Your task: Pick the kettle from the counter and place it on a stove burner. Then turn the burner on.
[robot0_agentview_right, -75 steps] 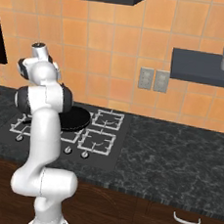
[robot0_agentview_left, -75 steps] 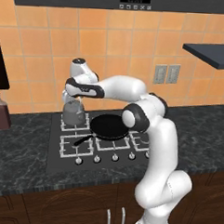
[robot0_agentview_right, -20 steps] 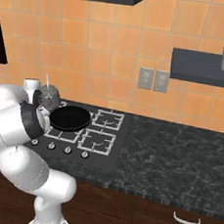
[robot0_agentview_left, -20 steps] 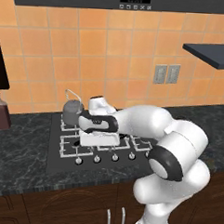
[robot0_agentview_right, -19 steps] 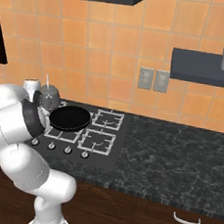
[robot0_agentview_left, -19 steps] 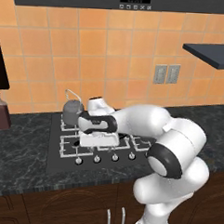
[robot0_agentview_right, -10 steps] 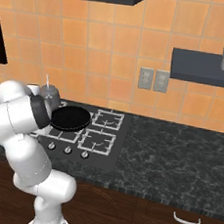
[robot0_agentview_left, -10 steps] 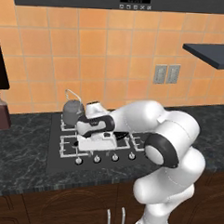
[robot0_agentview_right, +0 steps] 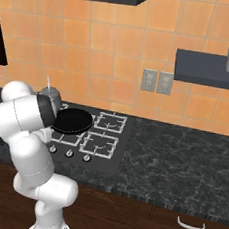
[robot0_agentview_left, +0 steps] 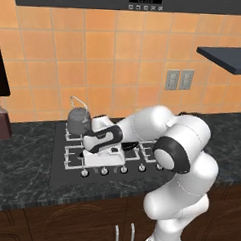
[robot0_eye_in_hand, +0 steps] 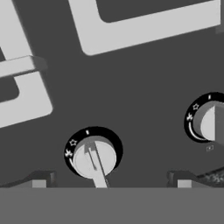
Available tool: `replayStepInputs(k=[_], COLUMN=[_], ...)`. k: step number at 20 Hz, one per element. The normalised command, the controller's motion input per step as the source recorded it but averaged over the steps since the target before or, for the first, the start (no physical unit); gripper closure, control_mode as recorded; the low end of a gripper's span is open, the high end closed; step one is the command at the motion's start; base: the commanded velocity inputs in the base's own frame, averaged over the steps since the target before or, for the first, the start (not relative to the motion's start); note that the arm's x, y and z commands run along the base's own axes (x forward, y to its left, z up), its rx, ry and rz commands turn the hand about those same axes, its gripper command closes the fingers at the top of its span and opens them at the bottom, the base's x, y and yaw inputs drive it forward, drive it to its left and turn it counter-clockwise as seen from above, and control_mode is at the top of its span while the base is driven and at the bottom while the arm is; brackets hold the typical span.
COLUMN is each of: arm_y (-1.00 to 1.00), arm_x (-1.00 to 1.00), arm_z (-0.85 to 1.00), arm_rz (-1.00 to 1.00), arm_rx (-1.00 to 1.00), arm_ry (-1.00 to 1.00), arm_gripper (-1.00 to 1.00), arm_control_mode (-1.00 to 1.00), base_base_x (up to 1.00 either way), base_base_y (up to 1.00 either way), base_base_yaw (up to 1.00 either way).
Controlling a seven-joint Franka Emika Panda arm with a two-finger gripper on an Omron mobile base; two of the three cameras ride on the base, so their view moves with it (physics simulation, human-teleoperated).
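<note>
While the kettle (robot0_agentview_left: 79,121) sits on the far-left burner (robot0_agentview_left: 76,135) of the cooktop (robot0_agentview_left: 60,162) set in the desk (robot0_agentview_left: 19,172), the claw (robot0_eye_in_hand: 107,180) hangs released, fingertips either side of a knob (robot0_eye_in_hand: 93,156) at the near edge.

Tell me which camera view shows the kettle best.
The left base view: the kettle stands unobstructed on the back-left stove burner, its wire handle and rounded body plain. In the right base view the kettle is mostly hidden behind the arm, just its top and handle peeking out. The hand view looks at the knobs instead.
</note>
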Motion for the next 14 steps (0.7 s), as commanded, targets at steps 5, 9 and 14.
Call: replayStepInputs(k=[5,9,14], arm_y=[0.00,0.00,0.00], arm_x=[0.12,0.15,0.02], arm_z=[-0.13,-0.01,0.00], arm_rz=[0.00,0.00,0.00], arm_rx=[0.00,0.00,0.00], arm_ry=[0.00,0.00,0.00], arm_gripper=[-1.00,-1.00,-1.00], arm_control_mode=[-1.00,-1.00,-1.00], base_base_x=[0.00,0.00,0.00], base_base_y=[0.00,0.00,0.00], base_base_yaw=[0.00,0.00,0.00])
